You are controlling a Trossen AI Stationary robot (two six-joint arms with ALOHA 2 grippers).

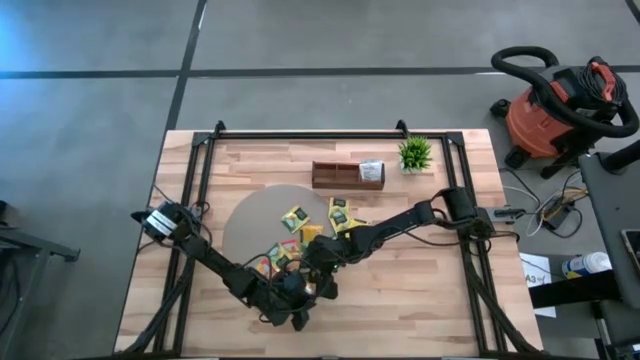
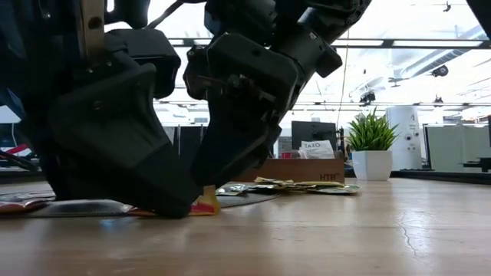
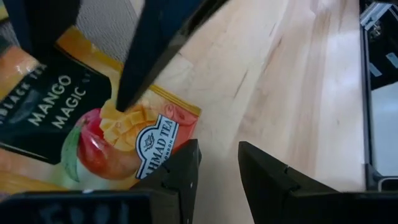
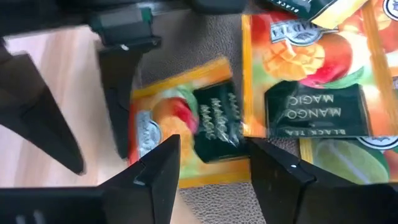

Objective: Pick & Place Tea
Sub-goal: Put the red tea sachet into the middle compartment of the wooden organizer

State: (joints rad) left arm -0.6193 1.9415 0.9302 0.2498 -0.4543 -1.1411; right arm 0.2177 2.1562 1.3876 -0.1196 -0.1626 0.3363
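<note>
High view: both arms reach to the near middle of the table (image 1: 420, 300), where their grippers meet over a cluster of tea sachets (image 1: 300, 240) on a grey round mat (image 1: 250, 215).
Left gripper (image 3: 217, 174): low over bare wood beside the mat; fingers spread with a narrow gap, nothing between them.
Right gripper (image 4: 211, 168): just above the mat; fingers spread, straddling one orange sachet without pinching it.
Orange sachet (image 4: 186, 124): lies flat at the mat's edge, printed "Mango Magic".
Second orange sachet (image 4: 305, 87): flat, just beside the first.
Wooden tray (image 1: 345, 176): at the far side of the table, one white sachet standing in its right compartment.
Potted plant (image 1: 415, 153): just right of the tray.
</note>
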